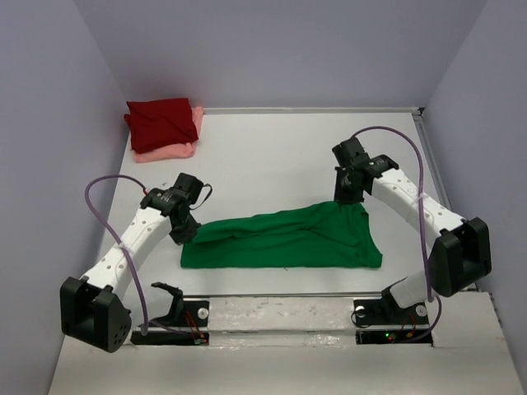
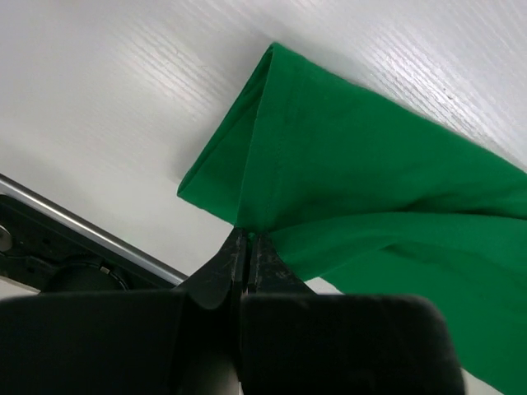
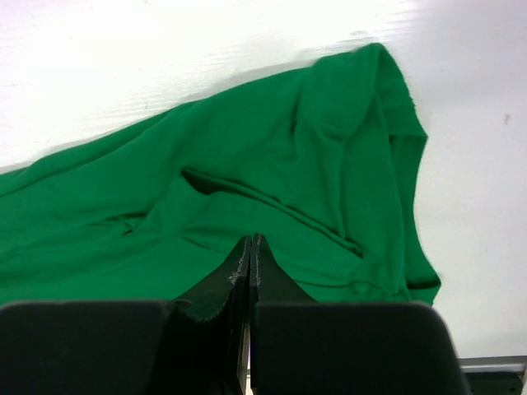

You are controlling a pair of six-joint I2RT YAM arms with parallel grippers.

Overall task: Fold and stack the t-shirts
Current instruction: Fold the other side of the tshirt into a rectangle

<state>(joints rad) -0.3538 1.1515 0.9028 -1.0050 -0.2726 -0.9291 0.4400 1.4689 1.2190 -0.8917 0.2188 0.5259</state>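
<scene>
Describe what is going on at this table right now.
Two robot arms are handling a bright green cloth t-shirt spread across the near part of the white table. The left pincer is shut on the shirt's left end, and the right pincer is shut on nothing, above the shirt's right part. A folded dark red cloth t-shirt lies on a folded salmon pink cloth t-shirt in the far left corner.

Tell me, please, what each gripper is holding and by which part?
The left gripper pinches the green shirt by its left end, the right gripper holds nothing.
</scene>
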